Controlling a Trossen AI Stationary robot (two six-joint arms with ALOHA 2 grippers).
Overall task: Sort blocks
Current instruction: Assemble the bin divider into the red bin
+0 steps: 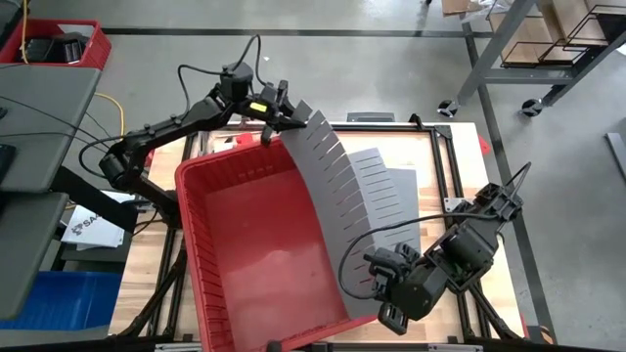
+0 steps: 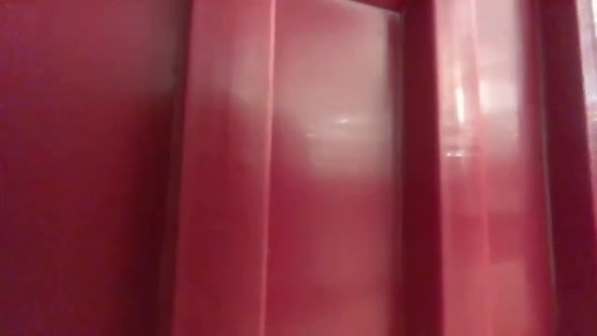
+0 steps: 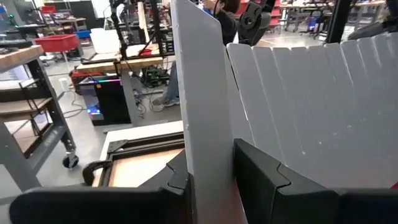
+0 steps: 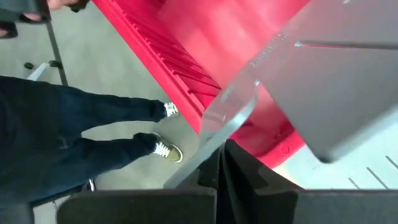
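No blocks show in any view. A long grey slotted divider sheet arches along the right wall of the big red bin, held by my left gripper. My left gripper is at the bin's far corner, holding the sheet's far end. My right gripper is by the bin's near right corner, shut empty beside the sheet's near end. The low view shows only the bin's red wall. My left gripper pinches the sheet's far end between its two fingers, coming in about level from the table's far left. That end stands on edge in the hold, clear of the table. My right gripper is beside the sheet's near end with nothing between its two fingers, slanting down from the near right. The sheet rises from that end and bends in an arc toward the other gripper.
Two more grey divider sheets lie flat on the wooden table right of the bin. A black frame runs round the table's edge. A person's legs stand on the floor beside the table's near side.
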